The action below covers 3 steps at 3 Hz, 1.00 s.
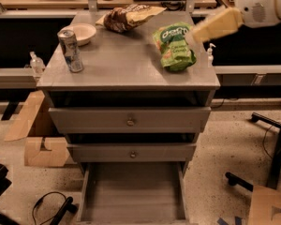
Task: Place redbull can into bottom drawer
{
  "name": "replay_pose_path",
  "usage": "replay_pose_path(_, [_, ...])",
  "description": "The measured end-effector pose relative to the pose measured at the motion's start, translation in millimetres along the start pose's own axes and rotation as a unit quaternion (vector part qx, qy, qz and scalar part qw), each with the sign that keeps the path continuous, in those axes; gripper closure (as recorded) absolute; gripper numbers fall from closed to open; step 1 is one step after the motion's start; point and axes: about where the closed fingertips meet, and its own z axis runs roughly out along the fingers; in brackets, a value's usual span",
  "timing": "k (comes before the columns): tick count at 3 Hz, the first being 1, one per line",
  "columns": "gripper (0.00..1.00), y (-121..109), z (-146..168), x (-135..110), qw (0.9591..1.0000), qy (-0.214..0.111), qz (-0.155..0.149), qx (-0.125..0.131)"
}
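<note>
The redbull can (70, 49) stands upright near the left edge of the grey cabinet top (126, 64), just in front of a white bowl (84, 32). The bottom drawer (131, 193) is pulled out at the foot of the cabinet and holds nothing. The two upper drawers with round knobs are shut. My arm (215, 25), a white joint with a beige link, reaches in from the upper right, and its near end hangs over the green bag. The gripper itself shows at that end. The arm is far from the can.
A green chip bag (174, 46) lies on the right of the cabinet top and a brown bag (126, 17) at the back. Small bottles (36, 64) stand beside the cabinet. Cardboard (42, 149) and cables lie at the left, and a chair base (271, 149) at the right.
</note>
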Motion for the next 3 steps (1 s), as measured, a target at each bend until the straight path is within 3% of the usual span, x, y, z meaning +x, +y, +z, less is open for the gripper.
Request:
replay_pose_path(1, [0.00, 5, 25, -41, 0.9963, -0.082, 0.024, 0.004])
replay_pose_path(2, [0.00, 5, 25, -41, 0.9963, -0.082, 0.024, 0.004])
replay_pose_path(3, [0.00, 14, 59, -43, 0.9947, -0.100, 0.022, -0.001])
